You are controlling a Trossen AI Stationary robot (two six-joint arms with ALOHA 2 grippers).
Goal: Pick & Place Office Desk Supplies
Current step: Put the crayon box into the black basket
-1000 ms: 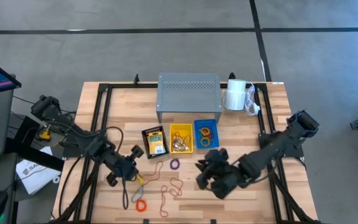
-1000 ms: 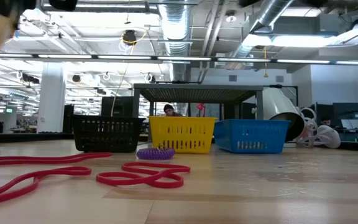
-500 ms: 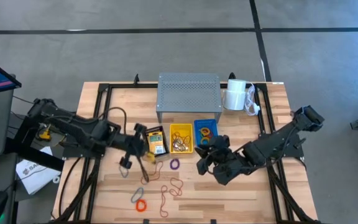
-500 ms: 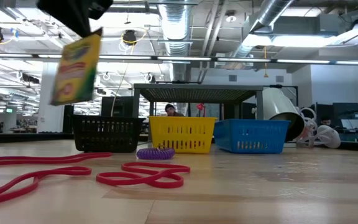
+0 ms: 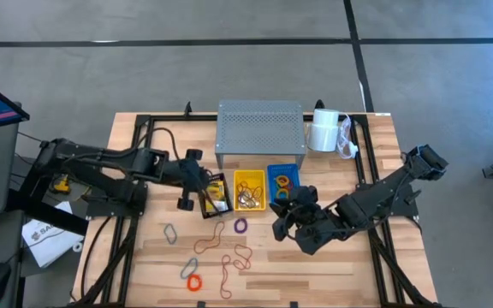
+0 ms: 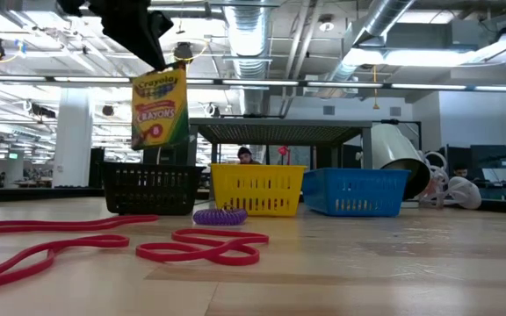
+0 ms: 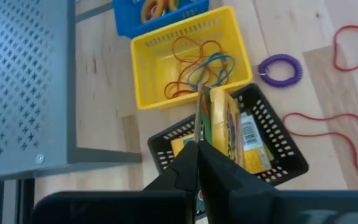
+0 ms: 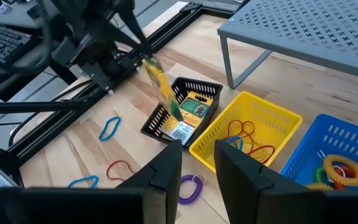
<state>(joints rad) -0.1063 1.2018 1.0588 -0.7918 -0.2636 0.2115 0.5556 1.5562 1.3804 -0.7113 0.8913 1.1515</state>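
The floor [image 5: 229, 68] around the wooden table [image 5: 349, 265] is grey with dark lines across it; far behind, the big room has long bright lights [image 6: 323, 85] on the ceiling, shiny round pipes [image 6: 253, 35], and a white pillar [image 6: 73, 132].

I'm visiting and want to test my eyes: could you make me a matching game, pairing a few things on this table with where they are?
Things:
1. crayon box
2. purple coil band
3. white roll
4. yellow basket

Places:
A. lying on the bare wood beside the baskets
B. between the black and blue baskets, thin loops inside
C. held in the air by the left gripper above the black basket
D. at the table's back edge, beside the grey riser

Pairs: 1-C, 2-A, 3-D, 4-B
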